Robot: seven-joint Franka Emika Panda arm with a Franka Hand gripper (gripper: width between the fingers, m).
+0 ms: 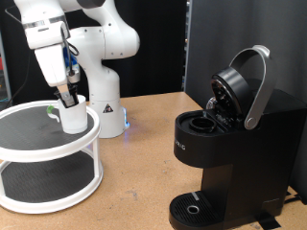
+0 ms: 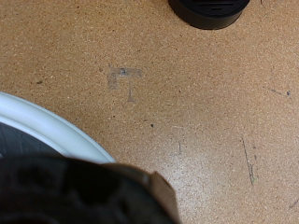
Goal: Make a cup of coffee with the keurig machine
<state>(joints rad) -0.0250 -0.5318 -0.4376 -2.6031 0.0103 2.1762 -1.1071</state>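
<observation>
At nine o'clock in the exterior view, the small white ceramic cup (image 1: 73,116) stands on the top tier of a round white two-tier stand (image 1: 38,144), with the arm's gripper (image 1: 67,98) at its rim; whether the fingers are spread or pinching cannot be told. At four o'clock, well apart, the boxy matte-black keurig machine (image 1: 230,153) has its lid raised and its drip base bare: cup not yet delivered.

Over by the worktop's left edge, the gripper (image 1: 69,99) reaches down into the cup (image 1: 75,116) on the white two-tier stand (image 1: 48,158). The keurig machine (image 1: 233,144) sits near the right edge, lid raised.
</observation>
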